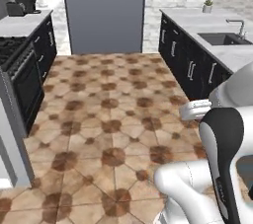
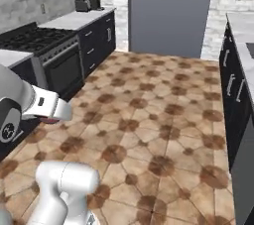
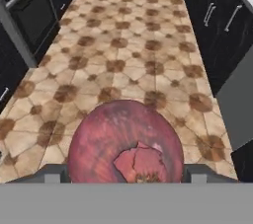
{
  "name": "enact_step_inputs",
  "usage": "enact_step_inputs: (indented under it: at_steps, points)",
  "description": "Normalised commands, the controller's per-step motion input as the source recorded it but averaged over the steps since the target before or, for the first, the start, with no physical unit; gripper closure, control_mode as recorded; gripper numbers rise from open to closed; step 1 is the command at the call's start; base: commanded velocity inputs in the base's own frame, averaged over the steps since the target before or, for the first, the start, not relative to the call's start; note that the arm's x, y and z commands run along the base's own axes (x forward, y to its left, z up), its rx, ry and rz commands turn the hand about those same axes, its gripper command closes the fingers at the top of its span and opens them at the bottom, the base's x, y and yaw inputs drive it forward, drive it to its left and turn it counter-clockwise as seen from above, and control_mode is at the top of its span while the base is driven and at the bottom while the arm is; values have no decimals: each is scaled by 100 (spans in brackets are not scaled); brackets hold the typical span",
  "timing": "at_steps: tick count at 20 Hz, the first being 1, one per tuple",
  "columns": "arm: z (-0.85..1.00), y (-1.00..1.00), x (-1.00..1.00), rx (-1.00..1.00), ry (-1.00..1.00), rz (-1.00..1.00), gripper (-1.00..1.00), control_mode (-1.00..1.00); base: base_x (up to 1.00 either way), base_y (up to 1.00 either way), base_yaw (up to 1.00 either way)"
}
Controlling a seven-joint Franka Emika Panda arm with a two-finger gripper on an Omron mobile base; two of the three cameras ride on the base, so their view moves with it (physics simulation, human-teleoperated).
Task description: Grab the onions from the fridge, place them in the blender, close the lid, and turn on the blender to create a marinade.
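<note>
A dark maroon-red onion (image 3: 123,139) sits low in the hand view, with pale torn skin on its near side. My gripper (image 3: 125,172) is shut on it, one fingertip at each flank. It hangs above the tiled floor in the middle of the kitchen aisle. A tall grey panel stands at the far end of the aisle; it is also in the right base view (image 2: 171,11). The blender and the lid are out of view.
A black oven with a gas hob (image 1: 20,75) lines the left side. Dark cabinets under a pale counter with a sink (image 1: 222,38) line the right. Small dark appliances (image 1: 22,3) stand on the far left counter. Brown tiled floor (image 1: 108,114) runs between.
</note>
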Motion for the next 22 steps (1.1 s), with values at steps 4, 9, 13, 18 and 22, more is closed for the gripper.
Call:
enact_step_inputs:
  at_steps: [4,9,13,18,22]
  points:
    - [0,0,0,0,0,0,100,100,0,0,-97]
    - [0,0,0,0,0,0,100,100,11,2,-90]
    - [0,0,0,0,0,0,100,100,29,2,-85]
    - [0,0,0,0,0,0,100,100,45,9,-79]
    - [0,0,0,0,0,0,100,100,66,47,-72]
